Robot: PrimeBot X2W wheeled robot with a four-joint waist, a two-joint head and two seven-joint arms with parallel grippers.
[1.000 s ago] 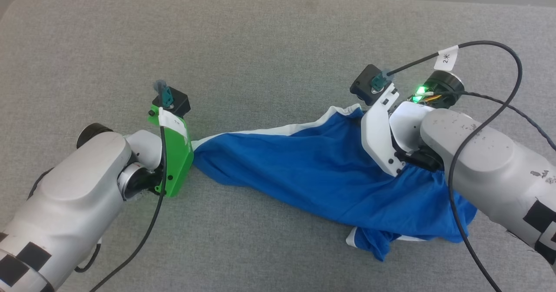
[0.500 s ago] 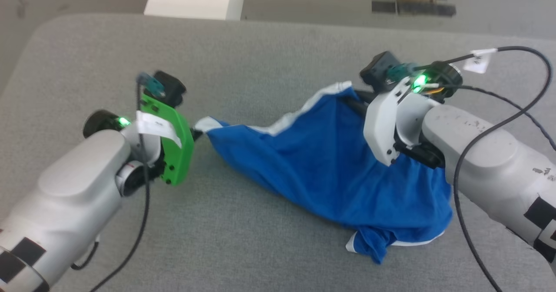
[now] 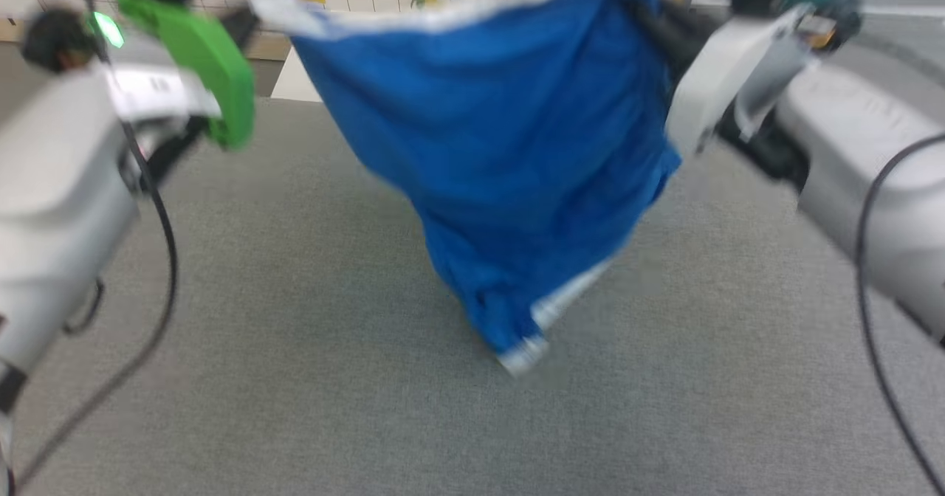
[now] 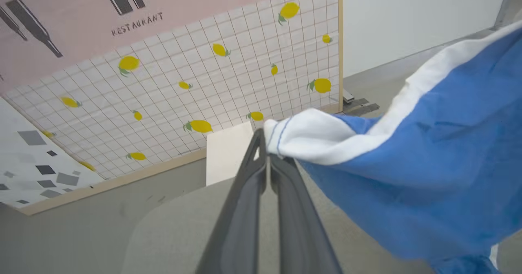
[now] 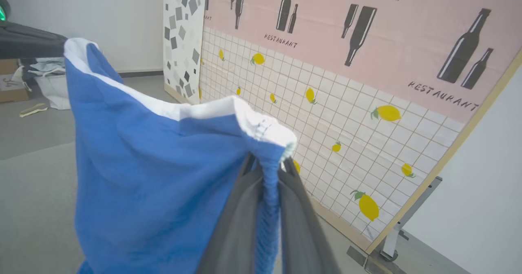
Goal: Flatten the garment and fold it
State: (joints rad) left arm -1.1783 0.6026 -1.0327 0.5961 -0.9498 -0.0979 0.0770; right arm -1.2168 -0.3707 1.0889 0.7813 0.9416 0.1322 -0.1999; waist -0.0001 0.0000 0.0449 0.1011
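Flattening step: left gripper (image 4: 267, 155) and right gripper (image 5: 267, 164) are each clamping a white-trimmed top corner of the garment (image 3: 502, 149), which is hanging stretched over the grey surface (image 3: 295, 348). Next probably needs lowering it flat, taut.

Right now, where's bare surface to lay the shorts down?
Grey surface is bare left of the hanging garment up to the left arm, right of it up to the right arm, and along the near edge. Crowded up top, where both jaws pinch the white trim.
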